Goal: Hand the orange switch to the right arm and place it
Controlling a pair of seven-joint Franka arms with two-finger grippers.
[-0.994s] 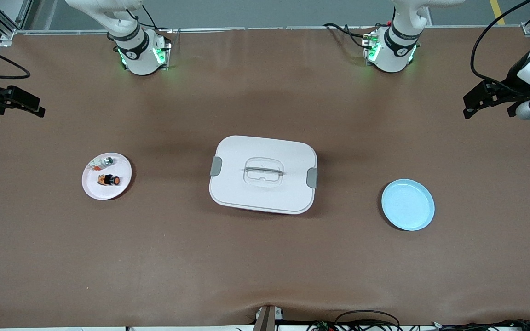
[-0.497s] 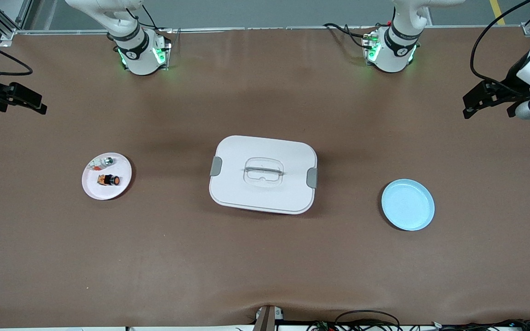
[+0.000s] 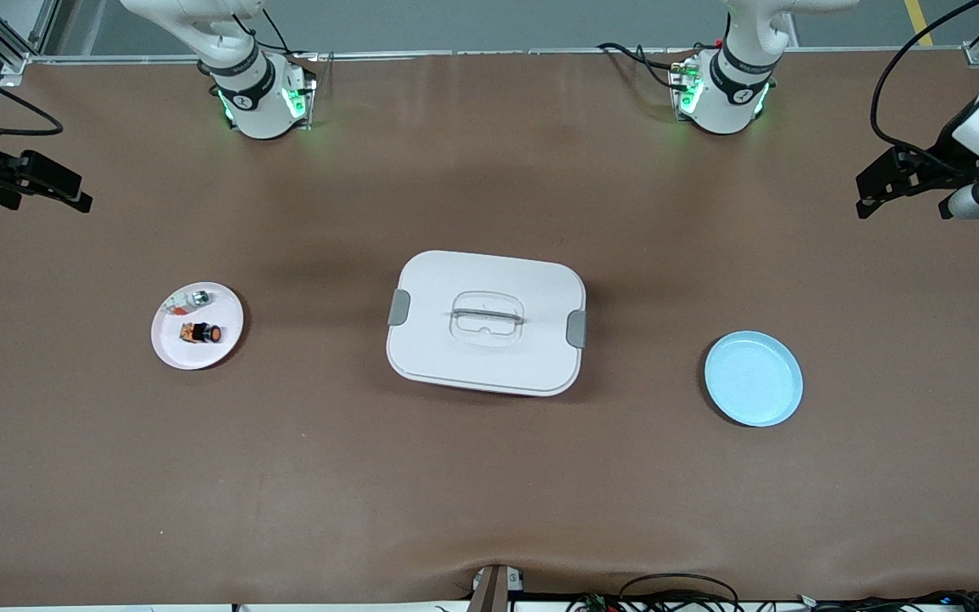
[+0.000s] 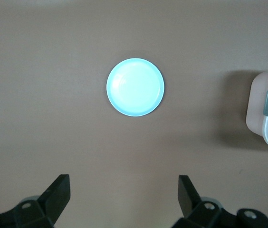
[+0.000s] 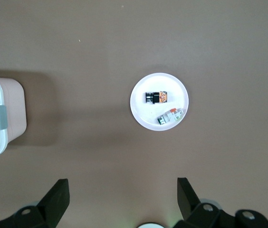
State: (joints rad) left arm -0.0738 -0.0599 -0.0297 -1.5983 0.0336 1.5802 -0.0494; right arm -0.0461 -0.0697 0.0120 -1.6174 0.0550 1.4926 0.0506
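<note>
The right gripper (image 3: pixel 73 197) drifts a little inward over the table's edge at its own end — the left gripper (image 3: pixel 872 197) barely shifts.

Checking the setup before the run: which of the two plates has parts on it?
The white plate toward the right arm's end: it holds the orange switch and a small clear piece. The blue plate is bare.

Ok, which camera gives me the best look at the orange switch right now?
The right wrist view: the orange switch lies on its side on the white plate, seen straight from above, black body and orange bands distinct. The front view shows it smaller, on the same plate toward the right arm's end. The left wrist view does not show it.
</note>
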